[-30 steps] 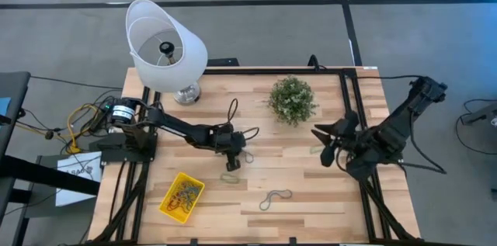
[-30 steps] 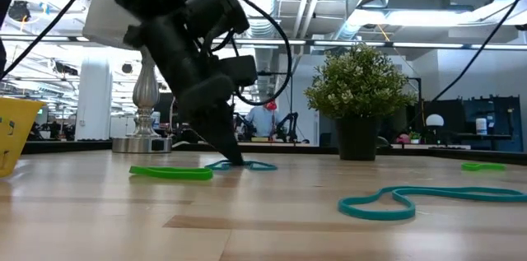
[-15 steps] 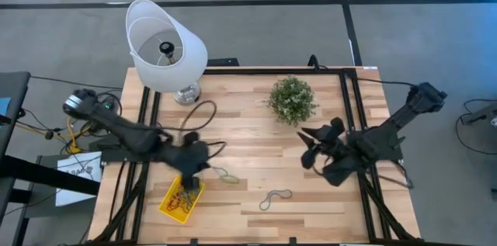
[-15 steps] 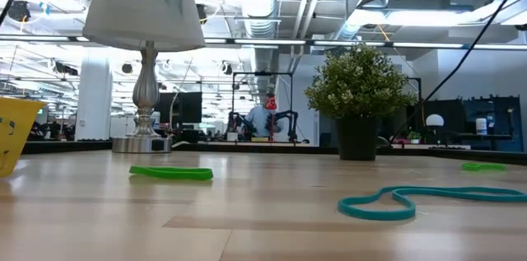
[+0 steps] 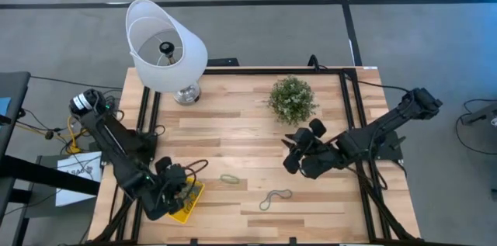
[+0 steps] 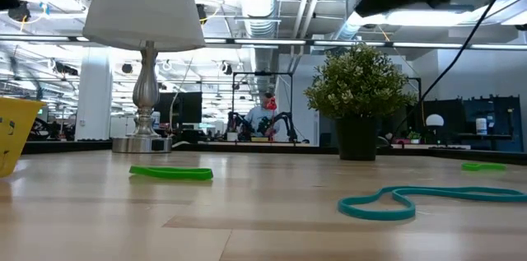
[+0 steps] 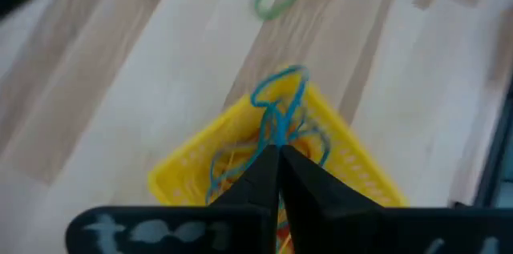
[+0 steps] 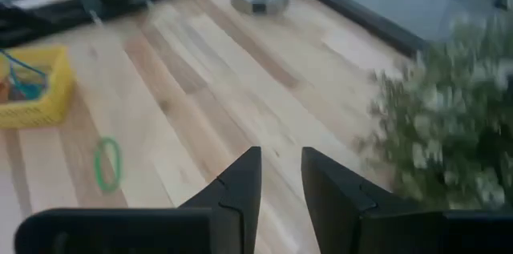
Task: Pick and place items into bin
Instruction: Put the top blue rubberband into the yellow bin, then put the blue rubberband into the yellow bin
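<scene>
Left gripper (image 7: 277, 158) sits directly above the yellow bin (image 7: 357, 175), fingers pinched together on a blue loop (image 7: 278, 106) that dangles down into the tray; in the high view the same gripper (image 5: 172, 193) overlaps the bin (image 5: 189, 199) at the table's near-left corner. Risk 1: the loop is long and its far end drapes toward the bin's rim, so on release part of it may hang over the wall and slide out onto the wood. Risk 2: it appears to lie among bands already in the tray; if it snags on a fingertip on withdrawal, it could drag others out. Farther out, a green loop (image 5: 230, 178) lies flat on the table just beyond the bin, and a grey-green loop (image 5: 274, 197) lies toward mid-table; both are thin and flat on the wood, so a pinch may skate over them or miss. Right gripper (image 8: 280, 175), fingers a narrow gap apart and holding nothing, hovers above the table near the potted plant (image 5: 292, 99); a careless sweep could brush the foliage. The lamp (image 5: 165, 46) at the far-left is well clear.
</scene>
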You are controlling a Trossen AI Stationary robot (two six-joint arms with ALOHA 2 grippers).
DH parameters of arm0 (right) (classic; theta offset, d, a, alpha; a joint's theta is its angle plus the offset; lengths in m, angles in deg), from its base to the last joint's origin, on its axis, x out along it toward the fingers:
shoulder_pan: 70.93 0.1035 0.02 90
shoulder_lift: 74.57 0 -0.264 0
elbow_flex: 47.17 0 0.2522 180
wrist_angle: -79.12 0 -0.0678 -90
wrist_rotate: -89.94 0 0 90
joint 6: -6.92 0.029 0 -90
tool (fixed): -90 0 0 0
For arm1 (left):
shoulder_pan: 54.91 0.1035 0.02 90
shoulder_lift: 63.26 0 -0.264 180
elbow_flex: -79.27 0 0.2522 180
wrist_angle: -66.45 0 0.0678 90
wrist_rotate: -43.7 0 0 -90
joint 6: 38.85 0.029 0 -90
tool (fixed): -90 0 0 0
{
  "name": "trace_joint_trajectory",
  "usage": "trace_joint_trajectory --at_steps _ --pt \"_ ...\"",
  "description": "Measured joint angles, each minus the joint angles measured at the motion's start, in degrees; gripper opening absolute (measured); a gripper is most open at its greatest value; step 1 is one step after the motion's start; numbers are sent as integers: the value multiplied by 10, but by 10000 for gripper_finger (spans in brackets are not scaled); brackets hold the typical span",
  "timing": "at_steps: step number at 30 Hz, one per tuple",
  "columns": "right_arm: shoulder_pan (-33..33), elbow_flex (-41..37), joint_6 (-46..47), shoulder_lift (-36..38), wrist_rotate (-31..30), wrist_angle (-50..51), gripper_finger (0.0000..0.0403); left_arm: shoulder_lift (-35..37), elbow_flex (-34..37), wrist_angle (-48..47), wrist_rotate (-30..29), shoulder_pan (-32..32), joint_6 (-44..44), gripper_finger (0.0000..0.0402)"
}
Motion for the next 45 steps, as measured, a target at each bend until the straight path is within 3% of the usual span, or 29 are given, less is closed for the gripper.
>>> trace_joint_trajectory --at_steps 9,16,23,31,40,45 --pt "-10 21 -88 0 6 -50 87 -81 27 -2 110 -3 6 3" --pt "-10 22 -88 0 21 -49 87 -131 28 -9 181 15 56 49" --pt "-13 22 -88 0 31 -49 87 -121 23 -20 177 40 30 61" --pt "-13 22 -89 0 32 -47 87 -115 -12 -16 181 58 98 62" --pt "-13 22 -90 0 32 -40 87 -115 -13 -17 229 85 128 62" --pt "-13 22 -89 0 80 -18 87 -115 -13 -18 243 93 137 84"
